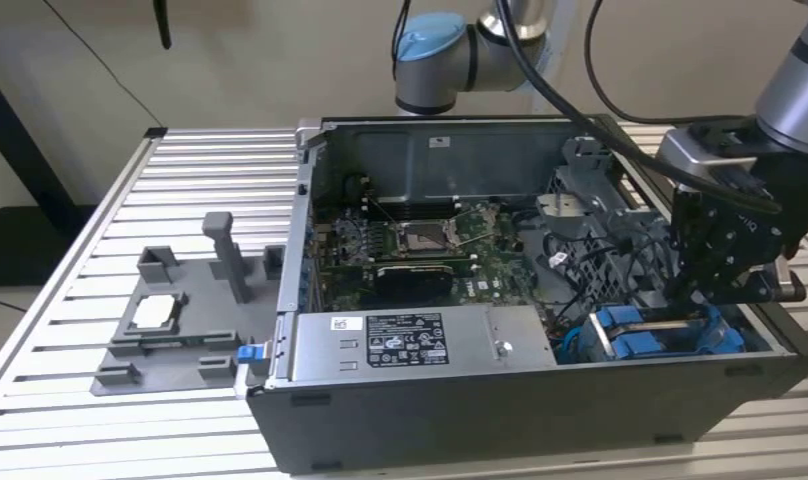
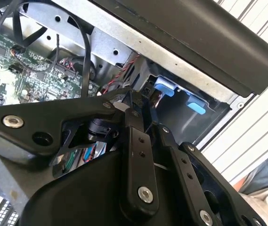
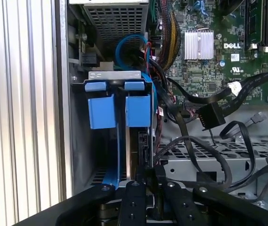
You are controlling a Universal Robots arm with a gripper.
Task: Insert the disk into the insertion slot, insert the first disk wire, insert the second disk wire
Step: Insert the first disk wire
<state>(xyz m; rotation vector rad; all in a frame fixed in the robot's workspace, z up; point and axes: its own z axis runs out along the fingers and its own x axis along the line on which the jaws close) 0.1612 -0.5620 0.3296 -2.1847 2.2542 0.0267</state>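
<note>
The disk (image 3: pixel 141 141) stands on edge in the insertion slot (image 3: pixel 81 150), framed by its blue carrier (image 3: pixel 138 110); a second blue carrier (image 3: pixel 101 110) sits beside it. In the exterior view the blue tabs (image 1: pixel 644 335) show at the case's front corner, on that view's right. My gripper (image 1: pixel 684 295) reaches down into the case just above them. Its fingers are pinched close together in both wrist views (image 3: pixel 147 178) (image 2: pixel 143 101), seemingly on a small dark wire plug at the disk's exposed edge. A blue wire (image 3: pixel 129 47) loops behind the carriers. A black wire plug (image 3: pixel 211 115) lies loose over the cage.
The open case holds the motherboard (image 1: pixel 418 245) and a grey labelled power-supply box (image 1: pixel 404 345). Black cables (image 3: pixel 195 146) tangle over the perforated metal beside the slot. A grey fixture (image 1: pixel 177 330) sits on the slatted table (image 1: pixel 111 200) on the exterior view's left.
</note>
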